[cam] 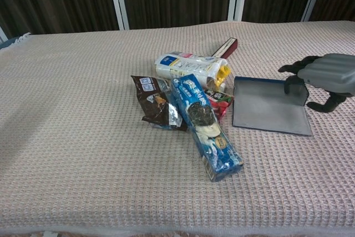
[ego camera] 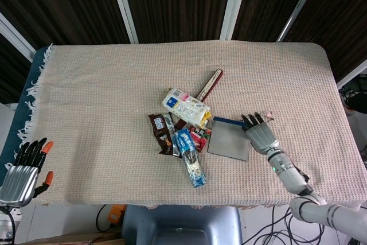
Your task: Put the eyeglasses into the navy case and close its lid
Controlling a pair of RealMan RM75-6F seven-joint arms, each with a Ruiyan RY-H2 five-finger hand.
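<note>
The navy case is lying flat near the middle of the table, at about four o'clock from the heap of snacks, and its lid is looking open in both views. The eyeglasses are showing only as a thin clear shape just past the fingertips of the right hand, at the case's two o'clock corner; whether the fingers are pinching them or only touching I cannot tell, as the fingers are curling part way over that spot. By my reading the pick-up step is in hand, and the case is already open. The next move is calling for a firm hold on the frame and later a closed lid, likely with help from the left hand, which is hanging spread and empty off the table's eight o'clock corner. The blue cookie pack, brown wrapper and yellow-capped bag are crowding the case's nine o'clock side, while open cloth is stretching toward three and five o'clock, giving room before the near edge.
</note>
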